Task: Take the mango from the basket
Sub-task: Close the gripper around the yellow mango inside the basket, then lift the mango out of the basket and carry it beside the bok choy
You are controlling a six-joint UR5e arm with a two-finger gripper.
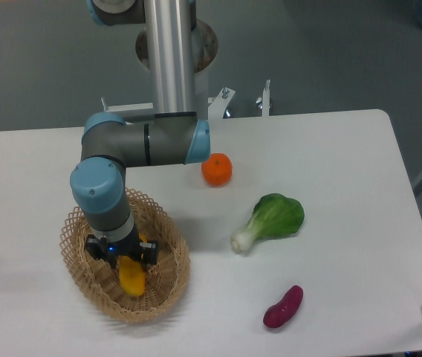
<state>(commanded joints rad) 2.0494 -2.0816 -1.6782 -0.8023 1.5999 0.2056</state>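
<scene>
Nearest the camera, at about five o'clock on the table [359,149], a purple sweet potato [283,306] is lying on its own, well apart from everything else. Over at about eight o'clock the basket [168,286] is sitting with the mango [132,277] lying inside it, near the middle of the weave, its lower end pointing toward six o'clock. The gripper [124,256] is reaching straight down into the basket and is covering the mango's upper end; its dark body is hiding the fingertips, so I cannot tell how wide the jaws are standing or whether they are pressing on the fruit. Judging from this, the grasping step is under way: the tool is down at the fruit, and the mango appears to be resting in the basket rather than hanging free. The next move is probably calling for a firm close across the mango's narrow width, then a straight lift clear of the lattice rim. Farther back, a bok choy [271,220] is lying at about three o'clock, and an orange [217,169] is sitting at about one o'clock.
</scene>
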